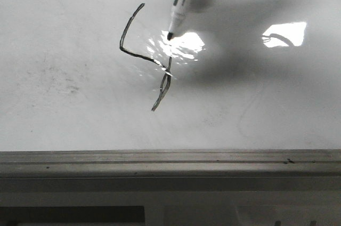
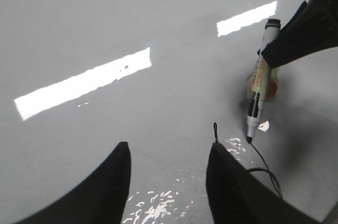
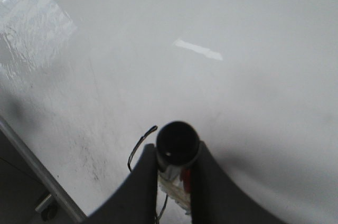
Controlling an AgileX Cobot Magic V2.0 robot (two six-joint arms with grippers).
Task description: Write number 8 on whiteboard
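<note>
bright overhead light throws white glare patches (image 1: 285, 34) across the glossy surface (long bars in the left wrist view). a grey metal rail (image 1: 170, 163) runs along the near edge, with dark shadow below it.

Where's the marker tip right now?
In the front view, the marker tip sits upper centre on the whiteboard, right of the number 4 strokes, beside the glare.
</note>
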